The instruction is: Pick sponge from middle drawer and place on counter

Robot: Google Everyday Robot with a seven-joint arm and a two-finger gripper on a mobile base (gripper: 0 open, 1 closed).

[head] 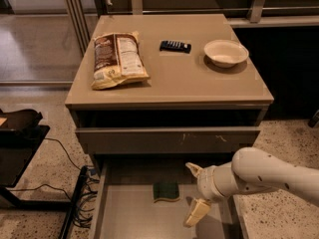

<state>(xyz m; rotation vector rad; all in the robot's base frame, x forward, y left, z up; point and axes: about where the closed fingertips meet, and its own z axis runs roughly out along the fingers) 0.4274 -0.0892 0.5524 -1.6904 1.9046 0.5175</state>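
The dark green sponge [166, 191] lies flat on the floor of the open middle drawer [129, 218], near its back. My gripper [195, 192] hovers over the drawer just right of the sponge, open and empty, one fingertip high and one low. The white arm reaches in from the right. The beige counter [179, 78] is the cabinet top above.
On the counter lie a chip bag [116, 59] at the left, a black remote [175, 46] in the middle back and a white bowl [226, 53] at the right. A closed drawer front with white scratches [199, 138] sits above the open drawer. A black stand [20, 148] and cables are at the left.
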